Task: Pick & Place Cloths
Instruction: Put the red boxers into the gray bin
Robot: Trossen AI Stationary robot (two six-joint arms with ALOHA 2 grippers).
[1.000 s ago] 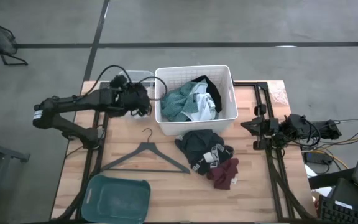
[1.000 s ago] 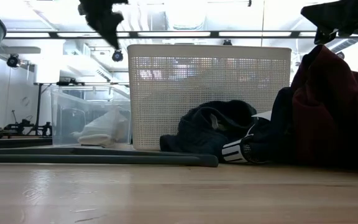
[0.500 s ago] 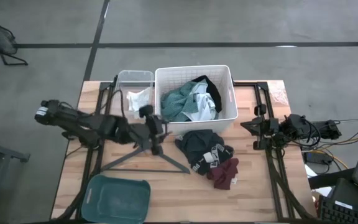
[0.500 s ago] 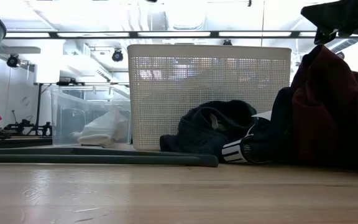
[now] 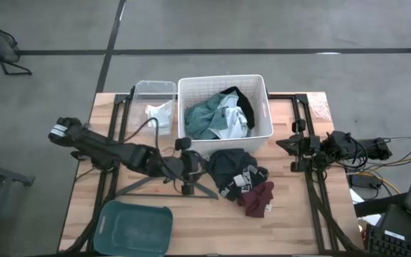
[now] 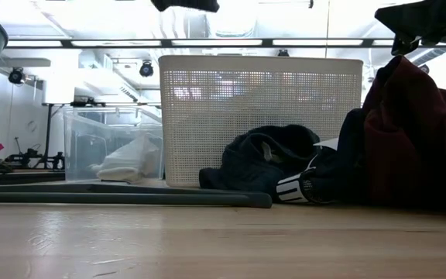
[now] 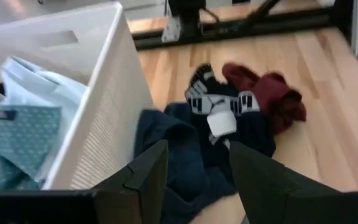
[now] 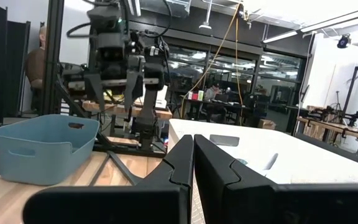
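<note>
A black cloth with white print (image 5: pixel 232 170) lies crumpled on the table before the white basket (image 5: pixel 262 107). A small maroon cloth (image 5: pixel 257 198) lies against its near side. A teal cloth and a white one (image 5: pixel 216 118) lie in the basket, and a white cloth (image 5: pixel 160 114) lies in the clear bin. My left gripper (image 5: pixel 200 165) hovers open over the hanger, just left of the black cloth (image 7: pixel 185 143), and touches nothing. At the table's right edge my right gripper (image 8: pixel 193 155) is shut and holds nothing.
A black clothes hanger (image 5: pixel 155 182) lies flat under my left arm. A teal tub (image 5: pixel 134 228) stands at the near left corner and a clear bin (image 5: pixel 155 91) stands left of the basket. Bare wood lies near the front right.
My left gripper has swung from above the clear bin toward the table's near edge and right, over the hanger, up to the black cloth. It has sunk a little and tipped from pointing steeply down toward level. Its fingers stay apart. No cloth has moved.
</note>
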